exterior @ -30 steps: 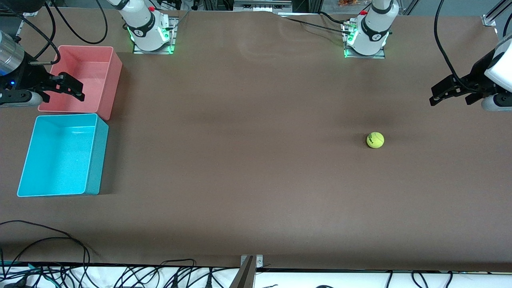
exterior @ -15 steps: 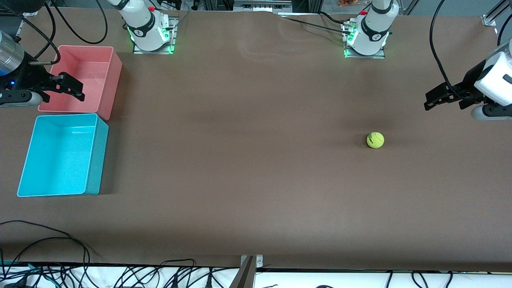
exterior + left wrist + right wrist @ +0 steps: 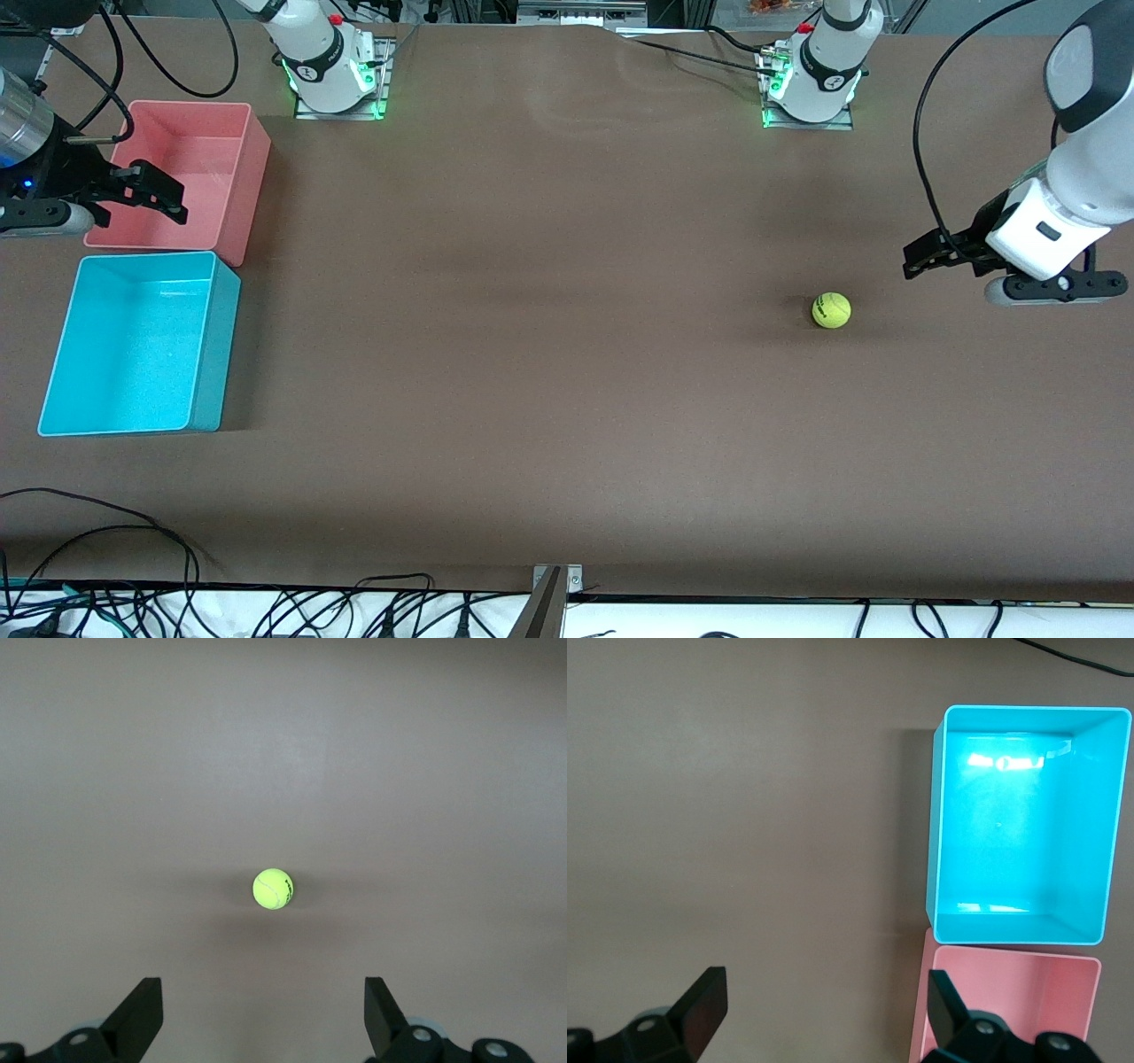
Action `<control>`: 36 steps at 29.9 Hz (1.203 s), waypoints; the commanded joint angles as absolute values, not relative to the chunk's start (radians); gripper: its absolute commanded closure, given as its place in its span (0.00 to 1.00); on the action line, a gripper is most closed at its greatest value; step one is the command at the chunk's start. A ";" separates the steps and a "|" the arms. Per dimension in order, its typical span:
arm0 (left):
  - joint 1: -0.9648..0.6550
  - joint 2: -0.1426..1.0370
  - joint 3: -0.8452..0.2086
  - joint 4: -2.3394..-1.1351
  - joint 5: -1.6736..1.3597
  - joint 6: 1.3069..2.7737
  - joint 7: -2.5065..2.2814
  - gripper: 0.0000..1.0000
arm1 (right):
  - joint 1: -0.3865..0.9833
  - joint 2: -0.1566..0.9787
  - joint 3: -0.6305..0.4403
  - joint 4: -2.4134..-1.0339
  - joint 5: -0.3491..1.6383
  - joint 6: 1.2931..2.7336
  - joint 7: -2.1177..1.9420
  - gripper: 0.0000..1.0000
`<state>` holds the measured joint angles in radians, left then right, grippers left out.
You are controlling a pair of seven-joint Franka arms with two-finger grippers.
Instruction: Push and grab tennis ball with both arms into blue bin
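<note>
The left gripper (image 3: 921,257), jaws wide and empty, is aiming at the tennis ball (image 3: 831,310) just ahead; it should push toward the blue bin (image 3: 208,346), while the right gripper (image 3: 155,190) is waiting open over the pink bin.

Brown table (image 3: 549,372) with black cables (image 3: 266,611) along its front edge.

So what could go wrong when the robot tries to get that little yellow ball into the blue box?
1. The small fuzzy yellow-green tennis ball sits on bare table at the left arm's end; a push from the open left pincer might send it rolling off course.
2. The rectangular cyan-blue plastic bin touches the pink-red plastic bin, so the ball could land in the wrong one.
3. The open right pincer hovers over the pink-red bin and might miss a fast ball.
</note>
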<state>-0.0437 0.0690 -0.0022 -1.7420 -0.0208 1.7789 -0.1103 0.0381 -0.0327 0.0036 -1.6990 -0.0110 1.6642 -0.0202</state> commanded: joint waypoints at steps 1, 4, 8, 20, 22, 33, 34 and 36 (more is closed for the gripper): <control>-0.031 0.023 -0.006 -1.854 -0.031 1.876 -0.106 0.00 | 0.037 -0.028 0.006 -1.681 -0.006 1.658 -0.025 0.00; -0.028 0.021 -0.005 -1.910 -0.031 1.936 -0.104 0.00 | 0.037 -0.028 0.006 -1.681 -0.006 1.658 -0.023 0.00; -0.025 0.018 -0.005 -1.988 -0.031 2.020 -0.103 0.00 | 0.037 -0.028 0.006 -1.681 -0.006 1.658 -0.023 0.00; -0.025 0.018 -0.005 -2.181 -0.031 2.192 -0.103 0.00 | 0.037 -0.028 0.006 -1.681 -0.006 1.658 -0.023 0.00; -0.025 0.020 -0.005 -2.207 -0.031 2.212 -0.103 0.00 | 0.037 -0.028 0.006 -1.681 -0.006 1.658 -0.023 0.00; -0.021 0.032 -0.005 -2.329 -0.029 2.347 -0.103 0.00 | 0.037 -0.028 0.006 -1.681 -0.006 1.658 -0.023 0.00; -0.018 0.037 -0.005 -2.335 -0.029 2.353 -0.103 0.00 | 0.037 -0.028 0.006 -1.681 -0.006 1.658 -0.023 0.00; -0.011 0.043 -0.005 -2.345 -0.029 2.368 -0.103 0.00 | 0.037 -0.028 0.006 -1.681 -0.006 1.658 -0.023 0.00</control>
<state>-0.0281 0.0598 -0.0013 -2.3024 -0.0208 2.3298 -0.1102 0.0381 -0.0327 0.0036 -1.6990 -0.0110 1.6642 -0.0202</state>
